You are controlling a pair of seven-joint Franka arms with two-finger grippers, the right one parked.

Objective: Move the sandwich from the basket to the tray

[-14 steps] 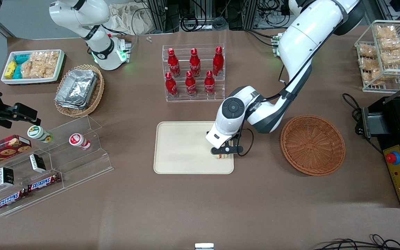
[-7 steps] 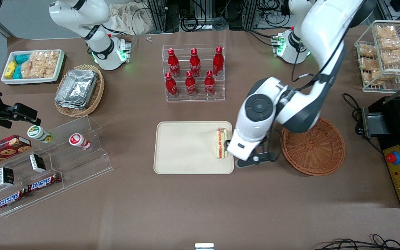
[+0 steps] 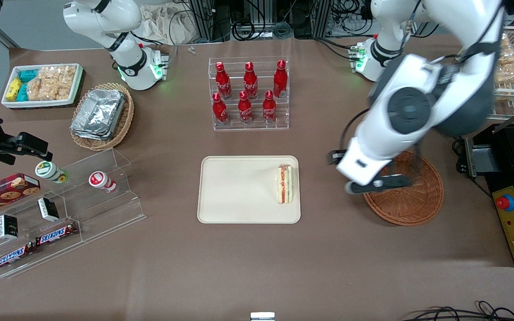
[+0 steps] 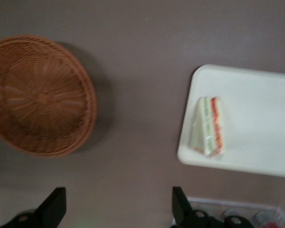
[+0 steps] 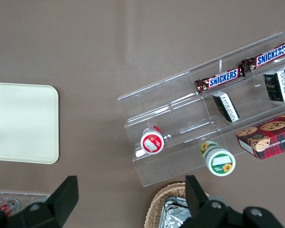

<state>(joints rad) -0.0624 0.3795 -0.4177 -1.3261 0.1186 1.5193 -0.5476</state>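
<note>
Cream-coloured tray bearing the sandwich on its edge, at the end nearest the basket. Woven basket lies empty toward my working arm's end. My gripper hangs above the table beside the basket, jaws spread wide, holding nothing.

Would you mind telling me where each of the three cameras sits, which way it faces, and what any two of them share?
Front view: high in front of the table, looking down on the tray, the sandwich, the basket; both arms show, the gripper above the basket's rim.
Left wrist view: on the working arm, facing straight down at basket, tray and sandwich; open dark fingertips show.
Right wrist view: on the parked arm, facing down at the snack shelf; its own fingers show.
Shared: all three see the tray.
</note>
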